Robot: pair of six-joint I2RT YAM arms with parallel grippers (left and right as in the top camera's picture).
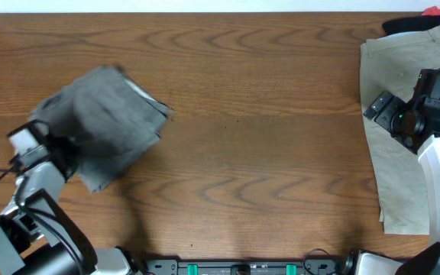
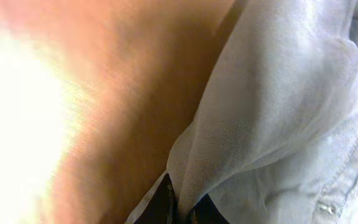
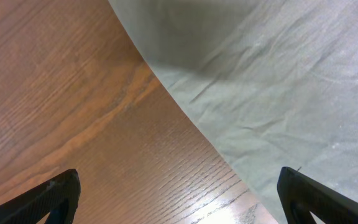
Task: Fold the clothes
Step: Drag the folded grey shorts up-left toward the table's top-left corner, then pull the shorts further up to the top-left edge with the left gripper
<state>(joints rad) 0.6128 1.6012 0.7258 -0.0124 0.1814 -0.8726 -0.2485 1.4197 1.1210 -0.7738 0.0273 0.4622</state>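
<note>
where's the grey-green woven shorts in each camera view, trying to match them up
Overhead: the grey-green woven shorts lie bunched at the left of the picture.
Left wrist: they fill the right half, running down into the left gripper at the bottom edge.
Right wrist: not in it; the cloth there is the tan pair.
Shared landmark: the brown wooden table, seen in all three views.

Overhead: bright, even light; shorts (image 1: 109,114) motion-blurred. Left wrist: heavily blurred, white glare filling the left of the frame. Right wrist: sharp; glare on the table (image 3: 219,210) at bottom centre, shadow on tan cloth (image 3: 278,93) at top.
</note>
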